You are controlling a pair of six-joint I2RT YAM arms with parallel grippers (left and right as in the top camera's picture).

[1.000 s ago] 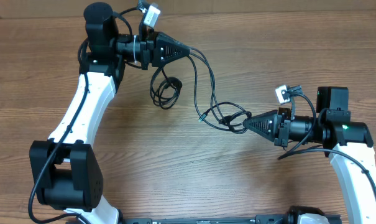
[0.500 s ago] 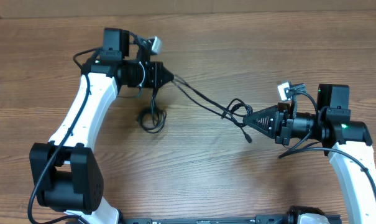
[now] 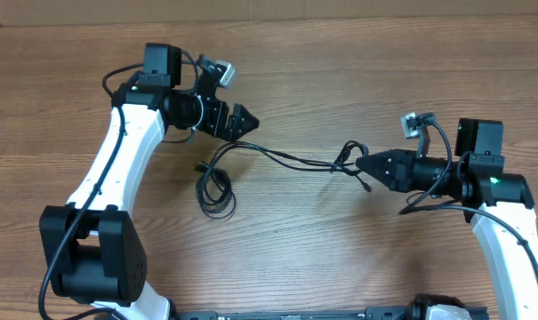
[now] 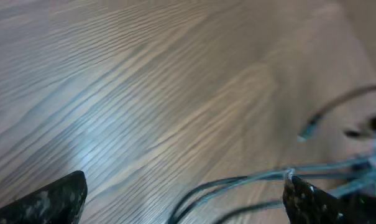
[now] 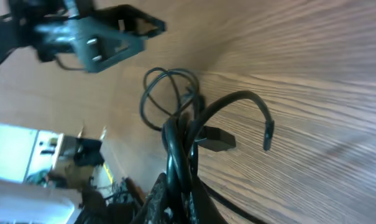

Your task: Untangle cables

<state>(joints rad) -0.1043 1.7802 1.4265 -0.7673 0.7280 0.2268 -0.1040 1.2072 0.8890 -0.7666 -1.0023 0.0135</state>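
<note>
Counts: 2 arms – left arm [image 3: 117, 169], right arm [image 3: 504, 240]. 2 grippers – left gripper [image 3: 248, 122], right gripper [image 3: 361, 164]. 2 wrist cams – left cam [image 3: 219, 71], right cam [image 3: 419, 123]. 1 table [image 3: 340, 267]. 1 tangled bunch of cables [image 3: 286, 159], at least 2 strands, exact count can't tell. 1 coil [image 3: 206, 191]. 2 cable ends in right wrist view – plug [image 5: 220, 140], tip [image 5: 268, 134].

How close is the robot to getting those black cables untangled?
Not far. Done: one stretch of the cables lies pulled out fairly straight. In hand: the right gripper is shut on a bunch of them; the left gripper is open and empty. Left: the loops and that bunch look tangled.
</note>
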